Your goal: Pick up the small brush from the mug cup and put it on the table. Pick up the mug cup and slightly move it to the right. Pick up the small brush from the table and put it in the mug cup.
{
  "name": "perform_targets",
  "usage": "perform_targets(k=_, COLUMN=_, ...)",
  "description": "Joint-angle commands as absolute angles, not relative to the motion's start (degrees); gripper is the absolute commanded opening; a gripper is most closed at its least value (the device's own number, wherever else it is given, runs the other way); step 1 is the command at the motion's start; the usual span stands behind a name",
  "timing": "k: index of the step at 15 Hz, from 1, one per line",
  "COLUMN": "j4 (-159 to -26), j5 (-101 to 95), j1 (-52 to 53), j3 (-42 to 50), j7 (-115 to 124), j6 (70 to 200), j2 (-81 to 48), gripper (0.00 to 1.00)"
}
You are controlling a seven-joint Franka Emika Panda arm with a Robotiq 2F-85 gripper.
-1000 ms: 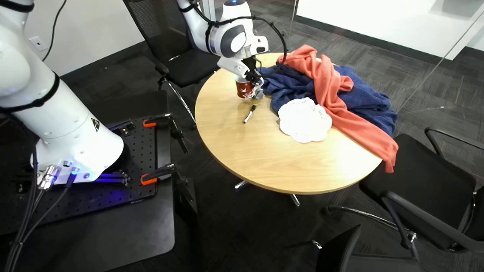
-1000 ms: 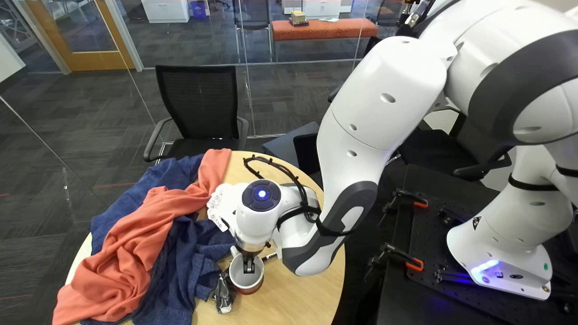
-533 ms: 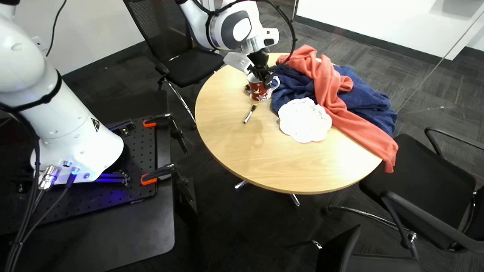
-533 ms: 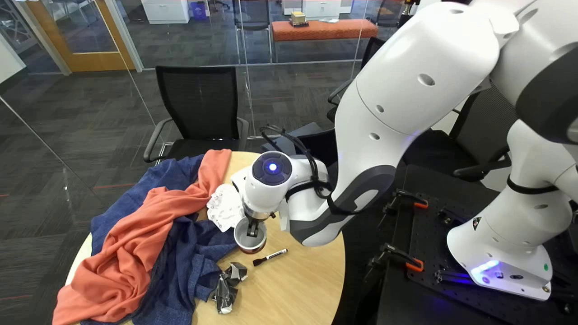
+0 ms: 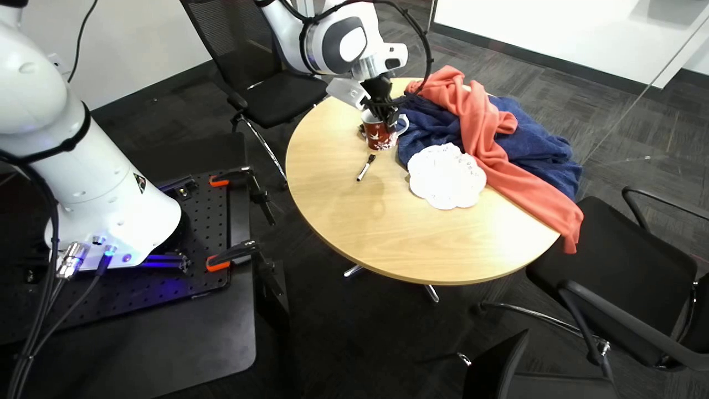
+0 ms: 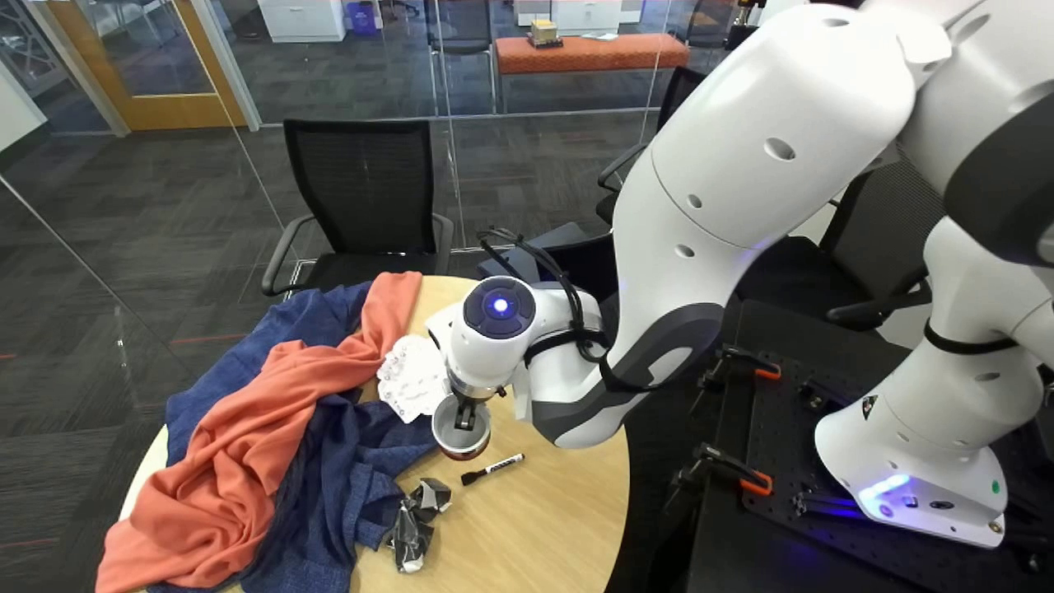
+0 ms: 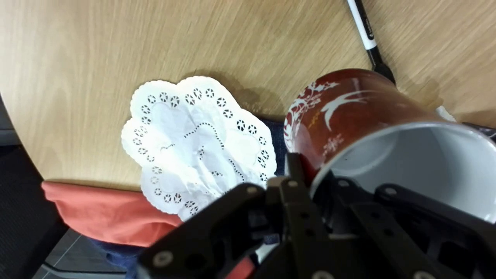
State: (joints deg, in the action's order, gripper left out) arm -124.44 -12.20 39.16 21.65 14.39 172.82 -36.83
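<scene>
brush (image 5: pixel 365 168) lying on the table (image 5: pixel 421 238), dark red mug (image 5: pixel 379 136) near it, white bird and floral print, pale inside, off the table, kinda hard to tell how far, gripper (image 5: pixel 391 125) pinching its rim, then a white doily (image 5: pixel 446 176)

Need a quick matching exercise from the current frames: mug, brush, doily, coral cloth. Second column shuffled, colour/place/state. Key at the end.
Column 1
1. mug
2. brush
3. doily
4. coral cloth

Column 2
A. all white, lacy, scalloped edge
B. draped over the blue cloth
C. black and white, lying on the table
D. red outside, pale inside, pinched at the rim by the gripper

Pairs: 1-D, 2-C, 3-A, 4-B
</scene>
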Motion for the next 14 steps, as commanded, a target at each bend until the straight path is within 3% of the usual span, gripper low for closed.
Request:
perform_targets(k=1, j4=-122.6, j5=-11.7, j1=42.9, j3=27.6, j7=19.5, j6=171.7, j2=-38.7, gripper=0.02)
perform_targets(k=7, j4=-122.4, j5=-8.4, j1=42.9, j3=33.3, j7=24.1, j6=169.8, j2=-40.6, gripper=0.02)
perform_targets(k=14, j4=-122.1, j5=-4.7, j1=36.1, j3=30.6, j7=23.8, j6=167.7, j2=-41.8, gripper=0.02)
